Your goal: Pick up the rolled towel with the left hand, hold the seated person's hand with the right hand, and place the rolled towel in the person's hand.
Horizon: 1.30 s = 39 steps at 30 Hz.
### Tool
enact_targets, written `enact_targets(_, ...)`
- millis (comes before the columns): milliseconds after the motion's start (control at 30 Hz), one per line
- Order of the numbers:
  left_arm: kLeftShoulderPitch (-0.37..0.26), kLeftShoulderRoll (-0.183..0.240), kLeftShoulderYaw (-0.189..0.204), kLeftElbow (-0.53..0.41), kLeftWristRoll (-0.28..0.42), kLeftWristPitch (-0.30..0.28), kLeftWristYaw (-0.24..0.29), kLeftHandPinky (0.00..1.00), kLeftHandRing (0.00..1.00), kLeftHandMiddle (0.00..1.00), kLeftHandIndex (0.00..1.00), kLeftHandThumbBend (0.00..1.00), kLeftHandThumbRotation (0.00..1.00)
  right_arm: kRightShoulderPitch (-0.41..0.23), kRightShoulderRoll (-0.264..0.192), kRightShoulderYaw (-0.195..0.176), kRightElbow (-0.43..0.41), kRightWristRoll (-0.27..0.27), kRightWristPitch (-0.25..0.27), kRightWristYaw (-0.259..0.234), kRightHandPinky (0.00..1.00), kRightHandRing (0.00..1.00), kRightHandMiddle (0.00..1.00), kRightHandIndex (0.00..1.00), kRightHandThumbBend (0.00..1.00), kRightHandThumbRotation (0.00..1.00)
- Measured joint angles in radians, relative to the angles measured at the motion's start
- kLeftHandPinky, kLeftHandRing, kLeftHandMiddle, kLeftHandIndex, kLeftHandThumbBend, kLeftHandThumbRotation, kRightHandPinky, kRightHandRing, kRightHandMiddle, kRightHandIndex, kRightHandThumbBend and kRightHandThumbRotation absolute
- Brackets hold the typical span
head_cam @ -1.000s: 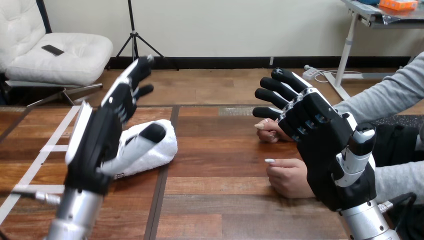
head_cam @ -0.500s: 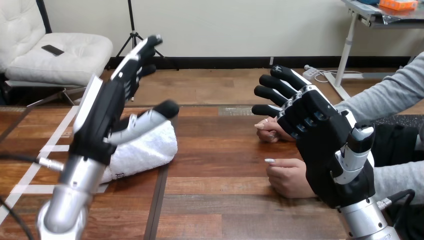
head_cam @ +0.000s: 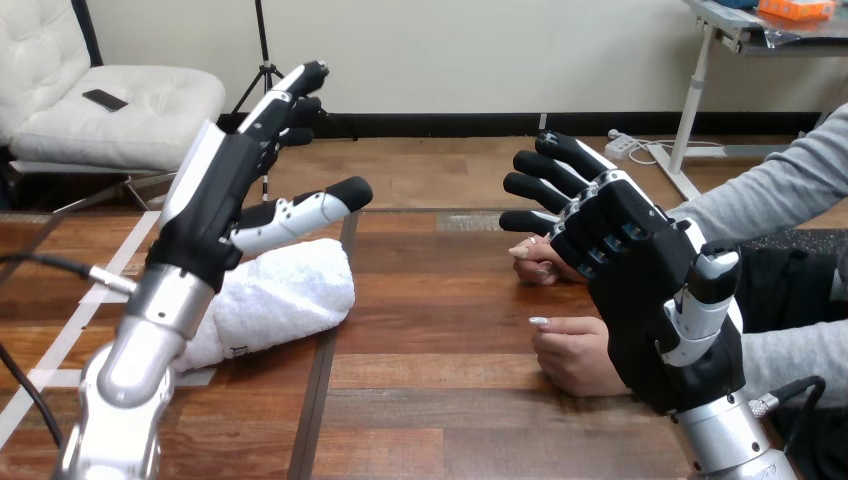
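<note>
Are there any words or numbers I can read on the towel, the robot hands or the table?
No text here can be read.
On the rolled towel: a small dark tag at its near edge, too small to read.
On the left robot hand and the right robot hand: no words or numbers seen.
On the wooden table: no words, just pale tape strips.

1. Right of the rolled towel (head_cam: 290, 295): bare desk (head_cam: 440, 310), a free lane across to the person's hands.
2. Above the towel's left part hangs the left robot hand (head_cam: 215, 215), fingers straight; the towel's right end lies uncovered.
3. Far right of the towel, the person's farther hand (head_cam: 540, 262) and nearer hand (head_cam: 575, 355) rest apart, with bare wood between them.
4. The right robot hand (head_cam: 650, 290), fingers spread, rises in front of their wrists.
</note>
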State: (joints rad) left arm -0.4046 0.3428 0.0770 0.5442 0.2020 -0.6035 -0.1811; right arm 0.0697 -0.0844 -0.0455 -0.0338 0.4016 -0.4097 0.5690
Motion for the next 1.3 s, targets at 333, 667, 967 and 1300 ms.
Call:
enact_targets(333, -0.087, 0.050, -0.064, 0.134, 0.171, 0.009, 0.109, 0.78, 0.89, 0.91, 0.90, 0.89, 0.75, -0.006, 0.000, 0.000, 0.000, -0.003, -0.003, 0.000, 0.74, 0.84, 0.84, 0.85, 1.00, 1.00)
enact_targets(667, -0.164, 0.072, -0.133, 0.237, 0.288, 0.064, 0.186, 0.76, 0.89, 0.92, 0.90, 0.91, 0.78, -0.010, 0.000, 0.000, 0.001, -0.003, -0.009, 0.001, 0.74, 0.84, 0.84, 0.85, 1.00, 1.00)
enact_targets(967, -0.236, 0.076, -0.189, 0.331, 0.361, 0.119, 0.227, 0.76, 0.90, 0.93, 0.91, 0.91, 0.79, -0.011, 0.000, -0.001, 0.005, -0.003, -0.017, 0.002, 0.74, 0.83, 0.84, 0.84, 1.00, 1.00)
enact_targets(1300, -0.318, 0.074, -0.256, 0.444, 0.405, 0.172, 0.244, 0.77, 0.91, 0.93, 0.91, 0.92, 0.77, -0.012, 0.000, -0.001, 0.011, -0.003, -0.017, 0.007, 0.74, 0.83, 0.84, 0.84, 1.00, 1.00)
